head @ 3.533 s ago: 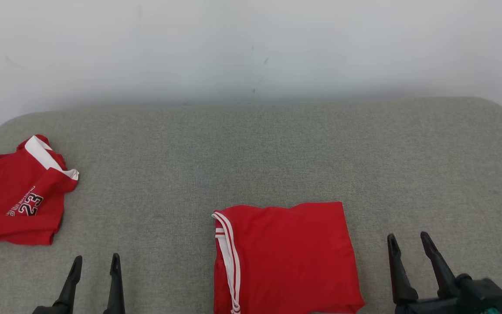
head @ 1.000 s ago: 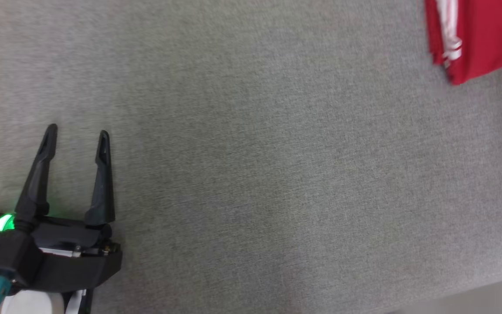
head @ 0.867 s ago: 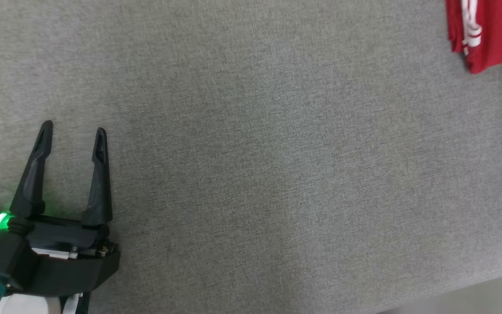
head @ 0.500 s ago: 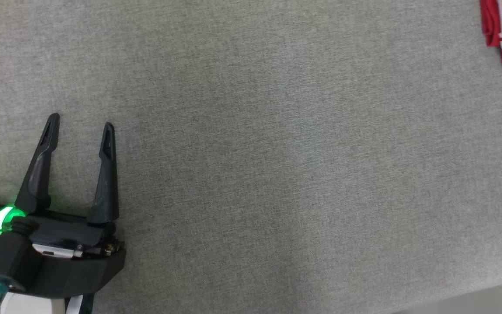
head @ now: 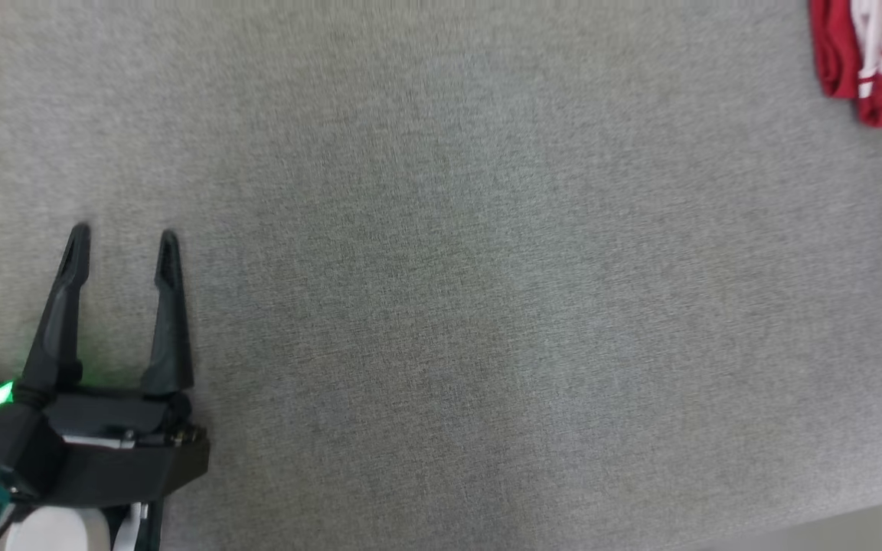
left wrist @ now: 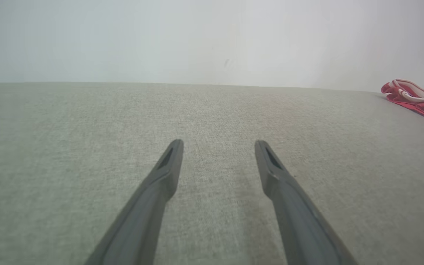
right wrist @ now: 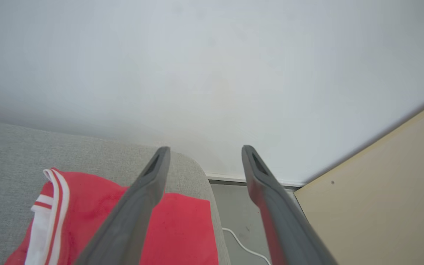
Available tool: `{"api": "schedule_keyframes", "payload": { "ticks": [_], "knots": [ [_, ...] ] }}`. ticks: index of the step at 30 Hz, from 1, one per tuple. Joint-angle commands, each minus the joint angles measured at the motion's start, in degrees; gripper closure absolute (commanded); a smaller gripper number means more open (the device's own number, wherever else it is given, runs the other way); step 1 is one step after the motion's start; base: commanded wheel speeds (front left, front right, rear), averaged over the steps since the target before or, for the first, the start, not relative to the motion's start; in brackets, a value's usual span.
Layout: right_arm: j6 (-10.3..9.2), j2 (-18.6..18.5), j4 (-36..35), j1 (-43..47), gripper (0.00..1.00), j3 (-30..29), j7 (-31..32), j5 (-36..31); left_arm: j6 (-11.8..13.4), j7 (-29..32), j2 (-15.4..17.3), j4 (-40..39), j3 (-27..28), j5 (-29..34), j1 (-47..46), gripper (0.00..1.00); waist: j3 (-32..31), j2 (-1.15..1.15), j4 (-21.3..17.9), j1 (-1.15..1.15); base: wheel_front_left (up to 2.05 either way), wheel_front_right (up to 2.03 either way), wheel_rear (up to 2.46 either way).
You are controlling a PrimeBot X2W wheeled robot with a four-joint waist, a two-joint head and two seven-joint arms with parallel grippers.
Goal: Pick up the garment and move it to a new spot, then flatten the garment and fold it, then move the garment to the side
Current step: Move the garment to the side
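The garment [head: 877, 61] is red with white stripes and lies folded at the upper right corner of the head view. My left gripper [head: 124, 233] stands open at the lower left, far from it, with nothing between its fingers. In the left wrist view the left gripper [left wrist: 218, 142] hovers low over bare grey fabric, with the garment [left wrist: 414, 99] at the far right edge. My right gripper [right wrist: 205, 148] is open above the garment [right wrist: 182, 224], which lies at the cushion's rounded end. Nothing is between its fingers.
The grey upholstered cushion [head: 441, 306] spreads across the head view, its front edge [head: 870, 520] at the lower right. Past the cushion's end are a white wall [right wrist: 212, 73], grey floor with a white cable [right wrist: 241, 244] and a beige panel [right wrist: 381, 206].
The head camera has turned, so the picture has shifted. The folded garment, at the cushion's middle front 3.5 s ago, now lies at its right end. My left gripper stays open.
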Motion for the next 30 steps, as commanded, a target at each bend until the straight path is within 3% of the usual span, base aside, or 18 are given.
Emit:
{"api": "schedule_keyframes", "payload": {
  "ticks": [1,9,19,30],
  "knots": [
    [-0.17,1.3,-0.8,1.8,0.00,0.6,-2.1,-0.6,0.4,0.4,0.0,1.9,1.0,-0.3,2.6,0.00,-4.0,-0.01,0.5,-0.01,0.00,0.00,0.00],
    [-0.17,9.0,-6.4,8.7,0.00,3.1,-9.8,-0.9,0.9,0.3,-1.3,2.4,4.5,-1.4,5.9,0.00,-11.9,-0.01,0.6,-0.01,0.00,0.00,0.00],
    [-0.17,19.5,-12.3,26.1,0.00,-0.3,-16.8,-0.9,1.2,0.2,-2.4,5.1,6.1,-1.4,10.4,0.00,-21.5,-0.01,2.6,-0.01,0.00,0.00,0.00],
    [-0.17,26.2,-19.3,45.8,0.00,-4.7,-19.2,-2.6,1.1,0.3,-3.1,7.8,5.9,-1.3,13.2,0.00,-27.7,-0.01,5.8,-0.01,0.00,0.00,0.00]
  ]
}}
